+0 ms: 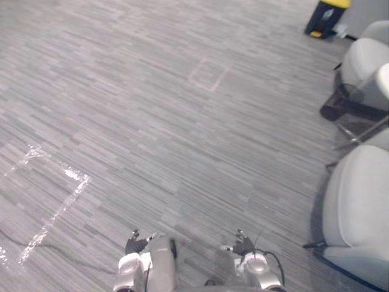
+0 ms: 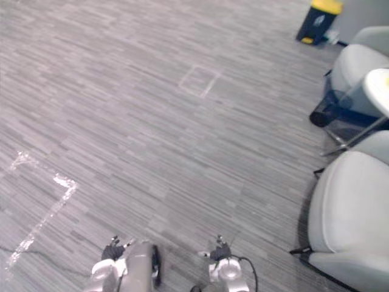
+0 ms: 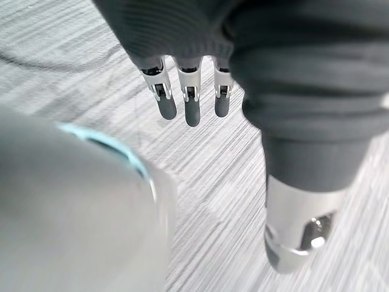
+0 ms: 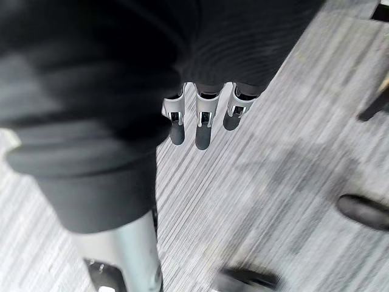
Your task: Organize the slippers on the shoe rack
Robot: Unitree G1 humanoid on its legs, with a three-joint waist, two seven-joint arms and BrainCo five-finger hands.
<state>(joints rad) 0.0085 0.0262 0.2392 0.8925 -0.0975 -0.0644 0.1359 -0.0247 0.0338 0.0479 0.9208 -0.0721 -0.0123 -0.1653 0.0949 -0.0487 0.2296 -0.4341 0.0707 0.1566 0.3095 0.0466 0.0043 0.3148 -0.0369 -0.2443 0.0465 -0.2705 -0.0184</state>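
The left hand (image 3: 192, 112) and the right hand (image 4: 203, 131) are held low over the grey striped floor (image 1: 182, 121), fingers straight and relaxed, with nothing carried. Where the slippers and the shoe rack stand cannot be told, so their look cannot be judged either. A searching turn is probably called for. In it, the pale chair (image 1: 358, 207) close on the right could be clipped by the right arm, or footing could be lost on the shiny tape (image 1: 67, 194).
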